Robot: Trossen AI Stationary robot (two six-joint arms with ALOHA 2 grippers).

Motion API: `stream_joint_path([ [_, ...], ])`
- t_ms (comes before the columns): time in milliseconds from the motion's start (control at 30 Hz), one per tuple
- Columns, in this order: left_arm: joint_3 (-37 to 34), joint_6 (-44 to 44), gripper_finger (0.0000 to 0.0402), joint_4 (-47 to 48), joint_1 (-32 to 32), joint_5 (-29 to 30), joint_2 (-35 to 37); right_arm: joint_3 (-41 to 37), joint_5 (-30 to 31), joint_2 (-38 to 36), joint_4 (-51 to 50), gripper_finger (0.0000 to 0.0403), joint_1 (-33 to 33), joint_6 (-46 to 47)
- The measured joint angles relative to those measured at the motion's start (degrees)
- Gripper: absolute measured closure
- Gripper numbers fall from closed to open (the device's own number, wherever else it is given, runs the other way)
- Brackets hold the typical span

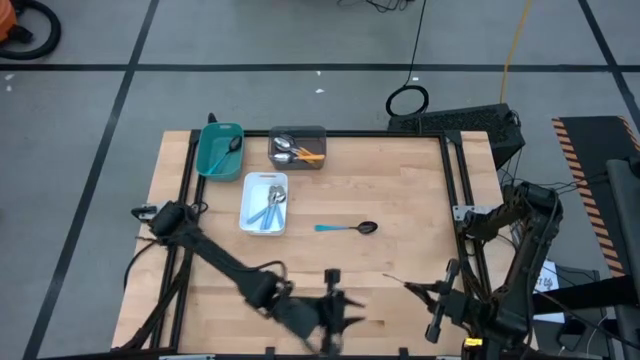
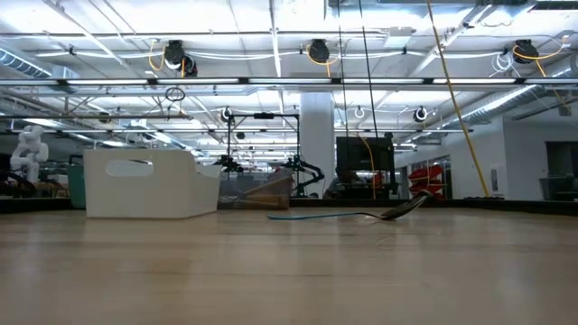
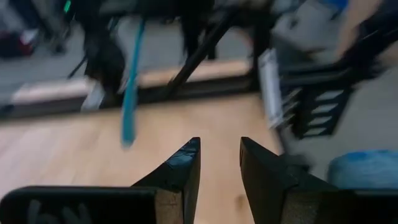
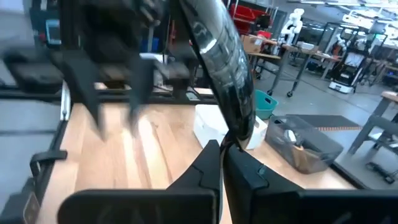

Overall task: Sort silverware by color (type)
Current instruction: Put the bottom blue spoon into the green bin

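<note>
Light-blue plastic and a dark bowl mark one of two spoons not yet sorted. It lies flat on the bare wood of the bench (image 1: pixel 400 190), near the middle and a little toward the right edge. Its long axis runs across the bench, handle end toward the left edge, bowl toward the right.

The left gripper (image 1: pixel 335 318) hovers by the near edge, almost straight in front of the spoon, so the spoon lies directly away from it toward the far edge. Its fingers (image 3: pixel 186 168) stand parted with nothing between them. The right gripper (image 1: pixel 412 289) sits near the near right corner, clenched on the other spoon, and the loose spoon lies away and to its left.

Both are about equally close. The left one, already parted, looks better placed to come down across the thin handle.

Sorted spoons rest in three trays toward the far left corner: a teal tray (image 1: pixel 212 160), a grey tray (image 1: pixel 315 133) holding orange handles, and a white tray (image 1: pixel 252 205) holding blue handles. The white tray is closest to the loose spoon and seems its likely home.
</note>
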State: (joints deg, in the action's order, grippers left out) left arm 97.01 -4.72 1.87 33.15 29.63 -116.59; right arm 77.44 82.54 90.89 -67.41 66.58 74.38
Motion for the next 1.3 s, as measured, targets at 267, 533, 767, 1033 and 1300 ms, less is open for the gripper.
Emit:
stream_joint_path([
  [267,0.1,9.5,0.0289,-0.6,5.4,11.6,2.9,-2.1,-0.5,0.0,-2.6,0.0402,-0.5,9.2],
  [533,0.0,9.6,0.0289,-0.3,5.8,14.2,3.2,-2.1,-8.9,-1.5,13.8,0.0403,-4.9,-11.5],
  [767,0.0,10.2,0.0289,0.1,6.3,14.5,4.2,-2.1,-21.9,-6.7,32.4,0.0403,-10.2,-42.2],
  [1033,0.0,9.4,0.0289,1.2,9.1,17.2,5.0,-7.4,-19.7,-10.9,38.2,0.0403,-10.3,-51.9],
  [1300,0.0,8.3,0.0289,0.7,11.0,23.7,5.0,-27.4,-41.1,-12.3,82.6,0.0403,-18.6,-73.3],
])
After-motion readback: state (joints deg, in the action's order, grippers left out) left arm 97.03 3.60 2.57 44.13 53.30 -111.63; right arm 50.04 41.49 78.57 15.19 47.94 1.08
